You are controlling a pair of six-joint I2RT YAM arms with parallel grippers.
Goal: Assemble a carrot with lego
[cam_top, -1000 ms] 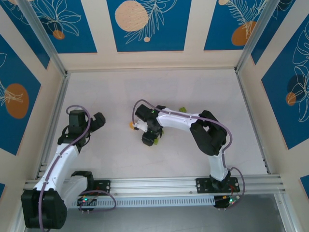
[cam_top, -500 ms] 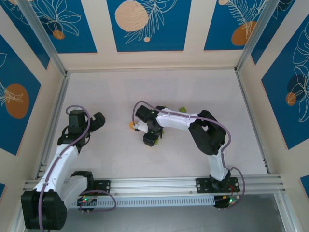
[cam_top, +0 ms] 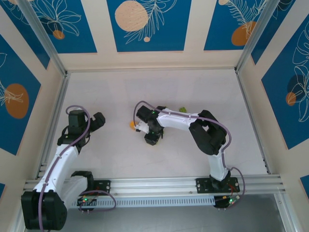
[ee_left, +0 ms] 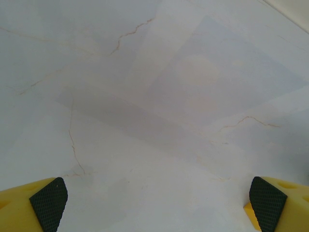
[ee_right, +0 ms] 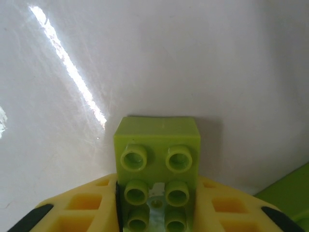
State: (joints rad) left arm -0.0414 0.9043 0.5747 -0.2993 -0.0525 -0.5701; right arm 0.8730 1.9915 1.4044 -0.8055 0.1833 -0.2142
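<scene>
Lego pieces lie near the middle of a white bench (cam_top: 111,87), shown from above and from both wrists.

Left: the left claw (cam_top: 99,120) hangs over bare bench, well apart from every brick. In its wrist view the black-padded fingertips (ee_left: 48,205) sit at opposite lower corners, spread wide with nothing between them.

Centre-left: a small orange brick (cam_top: 132,124) lies on the bench, just left of the right arm's wrist and near the right claw (cam_top: 151,138).

Centre: the right claw points down at the bench. In its wrist view a lime-green brick (ee_right: 157,145) stands between the yellow fingers (ee_right: 77,208), studs facing the camera in two columns. The fingers are close to both of its sides, and the claw is closing on the brick. Whether the brick's far end touches the bench cannot be told.

Right: the corner of a second green piece (ee_right: 289,188) enters the right wrist view at its lower right edge. From above, a green cluster (cam_top: 182,109) shows on the bench just behind the right arm's white forearm.
</scene>
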